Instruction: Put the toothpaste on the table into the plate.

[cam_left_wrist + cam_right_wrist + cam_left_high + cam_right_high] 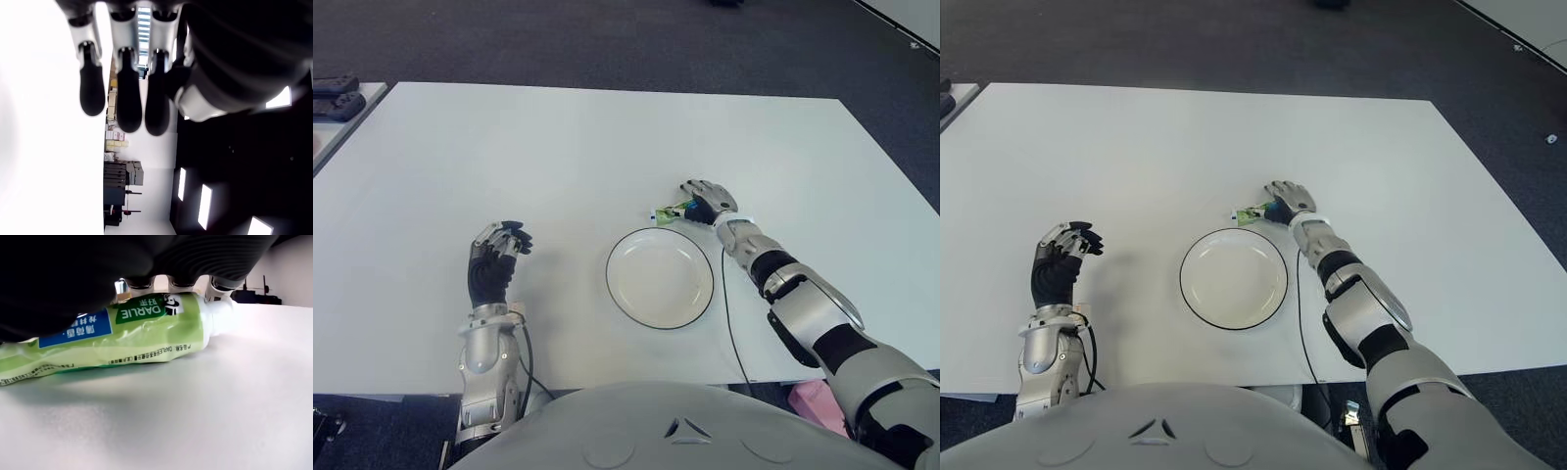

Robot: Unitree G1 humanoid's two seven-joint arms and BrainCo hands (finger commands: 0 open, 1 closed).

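In the left eye view I have the right robot hand [707,203] reached out over the toothpaste [670,212], which lies flat on the tabletop [558,147] just beyond the far rim of the plate [659,277]. I put the hand there because the tube is near the plate, so only a short carry toward me should be needed. The left robot hand [496,257] shows left of the plate, well apart from it, and has no work in this step.

The right eye view gives the same layout: the tube sticks out from under the hand on its left side, and the plate holds nothing.

In the left wrist view the fingers [129,98] hang down loosely, a little curved, with nothing between them, so this hand is relaxed and holding nothing.

In the right wrist view the green tube lies on its side, its white cap end pointing away, and the palm covers it from above. Three fingertips [178,283] show behind the tube. I cannot tell if they already press it or only hang around it; I judge the grasp is not yet closed.
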